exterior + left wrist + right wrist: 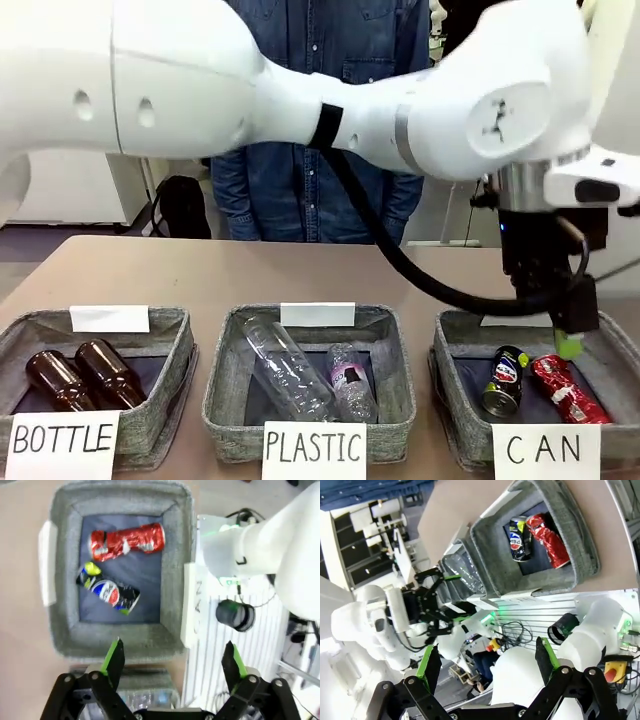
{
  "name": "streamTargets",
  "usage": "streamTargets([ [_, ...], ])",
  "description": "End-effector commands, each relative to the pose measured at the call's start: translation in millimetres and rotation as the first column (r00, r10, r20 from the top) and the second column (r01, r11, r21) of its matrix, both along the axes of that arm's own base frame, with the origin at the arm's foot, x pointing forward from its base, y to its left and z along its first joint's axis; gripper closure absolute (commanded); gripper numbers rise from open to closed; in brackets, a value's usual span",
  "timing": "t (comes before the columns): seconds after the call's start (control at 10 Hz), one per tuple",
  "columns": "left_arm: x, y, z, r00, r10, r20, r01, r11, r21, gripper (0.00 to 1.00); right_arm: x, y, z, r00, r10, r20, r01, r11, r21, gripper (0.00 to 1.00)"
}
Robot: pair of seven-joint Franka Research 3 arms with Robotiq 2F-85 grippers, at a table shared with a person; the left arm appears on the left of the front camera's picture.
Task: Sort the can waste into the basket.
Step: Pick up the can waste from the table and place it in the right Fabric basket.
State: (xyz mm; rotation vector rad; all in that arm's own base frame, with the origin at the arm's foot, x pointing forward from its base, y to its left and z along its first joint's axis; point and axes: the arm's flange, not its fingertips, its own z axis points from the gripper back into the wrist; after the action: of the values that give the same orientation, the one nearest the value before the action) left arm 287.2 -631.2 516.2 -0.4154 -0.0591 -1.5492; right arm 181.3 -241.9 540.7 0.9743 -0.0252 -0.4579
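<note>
Two cans lie in the grey basket (452,395) signed "CAN" at the right: a dark blue can (505,380) and a crushed red can (568,388) side by side. My left arm reaches across from the left, and its gripper (562,340) hangs open just above the basket, over the red can and holding nothing. In the left wrist view the red can (127,541) and the blue can (109,591) rest on the basket floor beyond the open left gripper (174,659). My right gripper (487,662) is open and empty, high up, looking down on the basket (580,545).
A "PLASTIC" basket (225,395) with clear bottles stands in the middle. A "BOTTLE" basket (175,340) with two brown bottles (85,375) is at the left. A person in denim (310,120) stands at the far side. Bare table lies behind the baskets.
</note>
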Motion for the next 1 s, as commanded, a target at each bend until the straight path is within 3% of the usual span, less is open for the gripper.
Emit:
streamTargets([
  [0.0, 12, 84, 32, 0.997, 0.059, -0.054, -0.060, 0.998, -0.016, 0.00, 53, 31, 11, 0.999, 0.010, -0.030, -0.013, 0.997, -0.073, 0.00],
  [0.1, 18, 131, 49, 0.989, 0.123, -0.087, -0.126, 0.992, -0.028, 0.00, 80, 57, 16, 0.999, 0.046, -0.021, -0.048, 0.991, -0.126, 0.00],
  [0.2, 27, 189, 64, 0.968, 0.240, -0.078, -0.243, 0.970, -0.024, 0.00, 110, 93, 21, 0.993, 0.113, 0.026, -0.111, 0.991, -0.071, 0.00],
  [0.3, 33, 241, 75, 0.941, 0.318, -0.115, -0.321, 0.947, -0.012, 0.00, 132, 131, 18, 0.987, 0.148, 0.067, -0.144, 0.988, -0.059, 0.00],
  [0.5, 48, 338, 89, 0.860, 0.433, -0.271, -0.459, 0.888, -0.039, 0.00, 157, 204, 13, 0.980, 0.178, 0.094, -0.167, 0.979, -0.114, 0.00],
  [0.6, 58, 388, 88, 0.779, 0.549, -0.301, -0.584, 0.811, -0.032, 0.00, 163, 243, 13, 0.976, 0.180, 0.125, -0.159, 0.974, -0.161, 0.00],
  [0.8, 73, 459, 77, 0.687, 0.554, -0.470, -0.650, 0.758, -0.056, 0.00, 171, 305, 15, 0.974, 0.103, 0.203, -0.074, 0.987, -0.145, 0.00],
  [0.9, 80, 490, 65, 0.652, 0.475, -0.591, -0.637, 0.766, -0.088, 0.00, 174, 328, 18, 0.971, 0.070, 0.230, -0.053, 0.995, -0.079, 0.00],
])
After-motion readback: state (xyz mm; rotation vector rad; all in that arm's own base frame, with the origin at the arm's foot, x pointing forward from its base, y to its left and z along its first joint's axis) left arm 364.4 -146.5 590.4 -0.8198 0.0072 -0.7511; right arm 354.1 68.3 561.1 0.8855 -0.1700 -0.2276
